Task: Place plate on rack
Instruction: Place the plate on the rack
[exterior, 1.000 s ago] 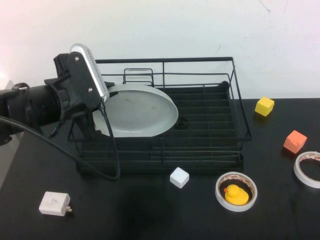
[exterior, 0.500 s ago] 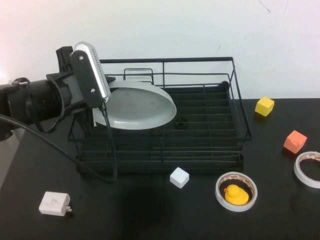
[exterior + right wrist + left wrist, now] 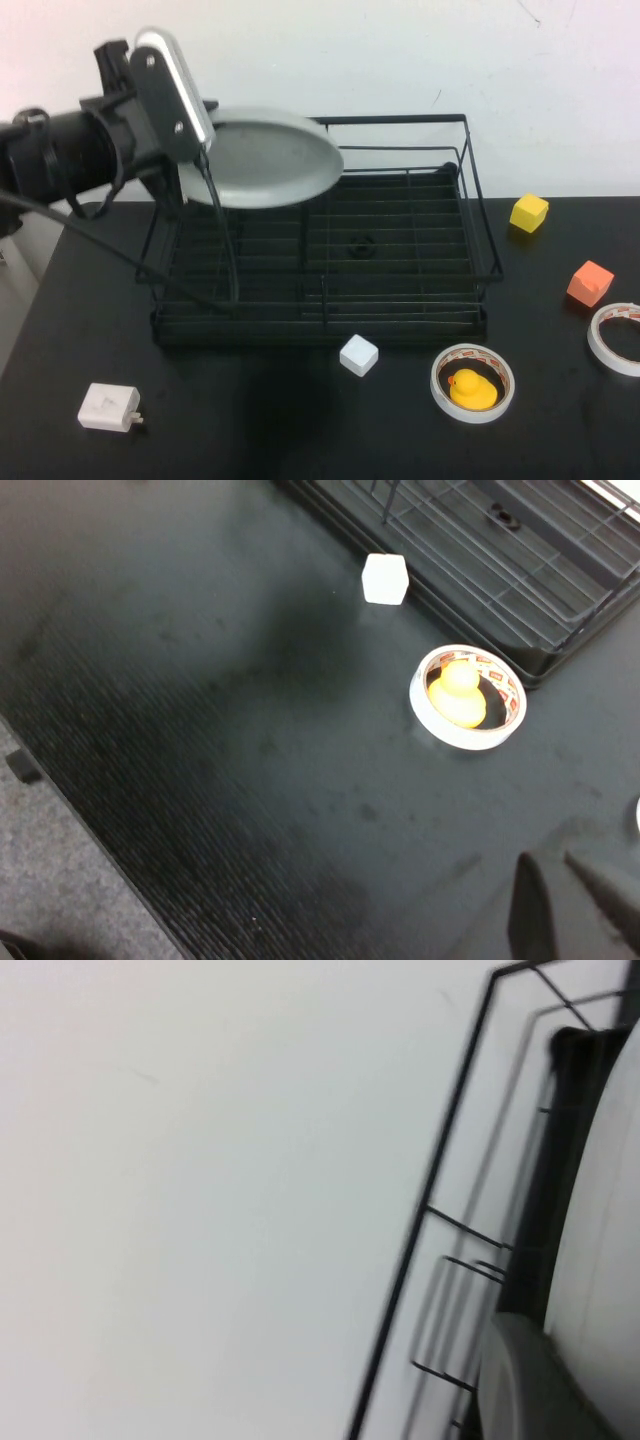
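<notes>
The left gripper (image 3: 196, 150) holds the plate (image 3: 262, 158) by its left edge, fingers clamped, above the rack (image 3: 330, 240)'s far-left corner. Gripped only at the rim, it could slip or catch the top rail. The right gripper (image 3: 565, 900) hangs over the surface's near right; its fingers are closed.

raised front view, wrist views share rack (image 3: 400, 250)
</notes>
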Tool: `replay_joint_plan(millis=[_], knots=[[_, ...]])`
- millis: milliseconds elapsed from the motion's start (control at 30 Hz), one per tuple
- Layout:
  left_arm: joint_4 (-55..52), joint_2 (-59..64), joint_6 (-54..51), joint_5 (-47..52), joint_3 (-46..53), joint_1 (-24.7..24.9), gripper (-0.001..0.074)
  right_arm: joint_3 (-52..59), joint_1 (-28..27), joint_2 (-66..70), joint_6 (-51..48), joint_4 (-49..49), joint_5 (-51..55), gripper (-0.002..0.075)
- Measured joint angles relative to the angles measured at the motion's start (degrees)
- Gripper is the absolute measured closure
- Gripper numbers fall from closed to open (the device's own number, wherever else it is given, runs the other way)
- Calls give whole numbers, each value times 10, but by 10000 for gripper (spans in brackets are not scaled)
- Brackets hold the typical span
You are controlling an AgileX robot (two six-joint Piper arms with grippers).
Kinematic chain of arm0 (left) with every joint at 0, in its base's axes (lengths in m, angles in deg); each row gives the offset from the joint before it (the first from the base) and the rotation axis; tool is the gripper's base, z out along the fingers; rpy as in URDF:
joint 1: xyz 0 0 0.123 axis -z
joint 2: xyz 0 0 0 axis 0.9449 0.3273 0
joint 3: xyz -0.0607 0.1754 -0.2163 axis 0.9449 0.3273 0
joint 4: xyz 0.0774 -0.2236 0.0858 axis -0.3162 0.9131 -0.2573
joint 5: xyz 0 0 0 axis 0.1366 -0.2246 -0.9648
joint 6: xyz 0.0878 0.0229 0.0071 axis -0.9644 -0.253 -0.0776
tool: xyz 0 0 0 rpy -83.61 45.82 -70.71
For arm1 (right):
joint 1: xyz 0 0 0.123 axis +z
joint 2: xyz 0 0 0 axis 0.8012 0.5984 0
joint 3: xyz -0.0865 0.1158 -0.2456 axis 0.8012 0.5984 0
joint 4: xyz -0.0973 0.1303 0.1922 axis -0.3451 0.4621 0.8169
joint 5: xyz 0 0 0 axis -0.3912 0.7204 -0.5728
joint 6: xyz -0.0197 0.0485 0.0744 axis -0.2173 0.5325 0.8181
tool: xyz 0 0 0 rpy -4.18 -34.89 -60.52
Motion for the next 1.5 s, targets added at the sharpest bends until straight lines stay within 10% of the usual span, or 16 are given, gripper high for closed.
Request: replay_joint_plan(millis=[1500], knots=[[0,216,1,-6,-201,0,671,0,0,0,17,-16,-9,727]])
